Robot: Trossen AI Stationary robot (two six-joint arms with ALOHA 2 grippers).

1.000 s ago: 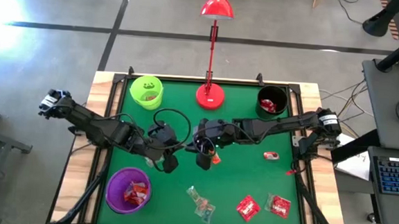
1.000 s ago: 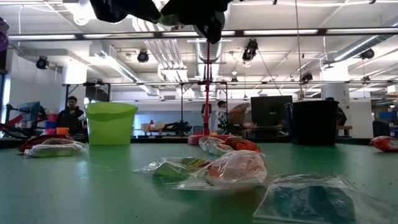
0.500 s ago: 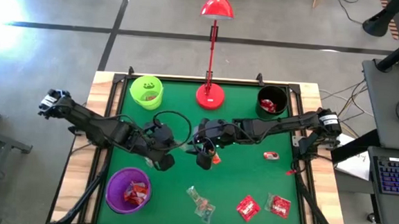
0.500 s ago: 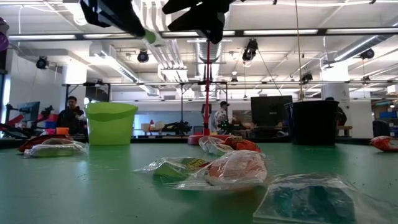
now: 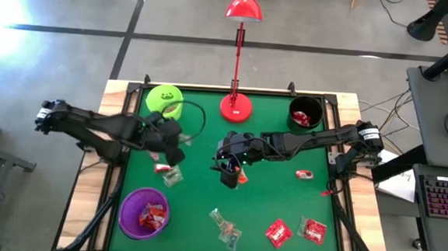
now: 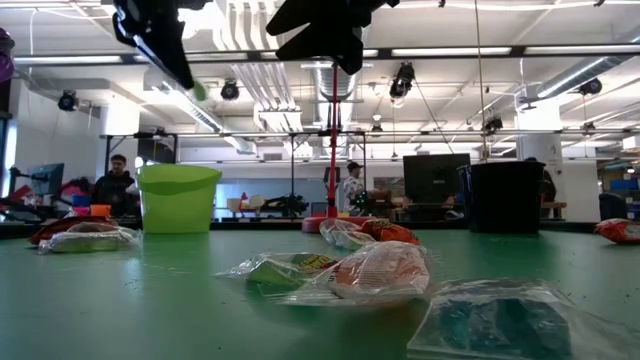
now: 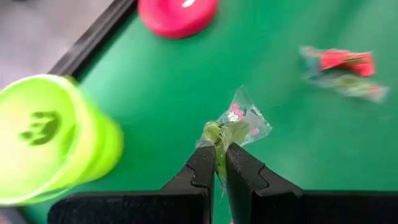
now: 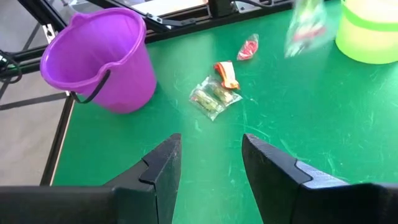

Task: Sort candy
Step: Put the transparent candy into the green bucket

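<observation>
L wrist view: my left gripper (image 7: 216,163) is clamped on a clear greenish candy (image 7: 239,124) – pinch not visible from above.
High view: that arm sits nr the lime-green cup (image 5: 164,102), table's far-left corner.
R wrist view: my right gripper (image 8: 210,163) has fingers apart, nothing held – mid-table.
Hard to see: candy in the purple cup (image 5: 142,211), partly hidden.
Rest: red candies (image 5: 278,232) nr the table's near-right edge.
</observation>
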